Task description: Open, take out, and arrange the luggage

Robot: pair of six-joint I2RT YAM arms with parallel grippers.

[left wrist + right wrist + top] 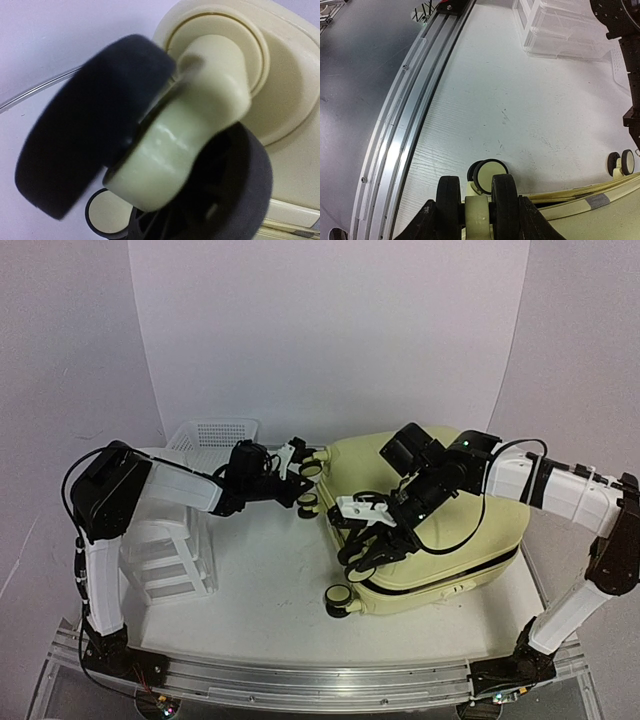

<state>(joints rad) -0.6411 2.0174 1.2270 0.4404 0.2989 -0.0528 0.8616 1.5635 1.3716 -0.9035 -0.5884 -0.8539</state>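
Right wrist: luggage (602,225) wheel (505,200) gripped between right fingers (530,227).

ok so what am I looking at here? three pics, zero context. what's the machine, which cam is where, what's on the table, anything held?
Two small robot arms are bolted at the near edge of a white table, and each ends in a two-finger gripper. The wide picture comes from a fixed camera above and behind the arms. The other two come from cameras on the wrists. A pale-yellow suitcase lies flat on the table, with a clear drawer unit and a white mesh basket to its left. The right gripper has its fingers clamped on either side of a suitcase wheel, which shows best in its wrist view. The left gripper is shut beside the wheels at the suitcase's far corner. Its camera shows a twin wheel and its pale-yellow bracket up close, and nothing is visibly held.
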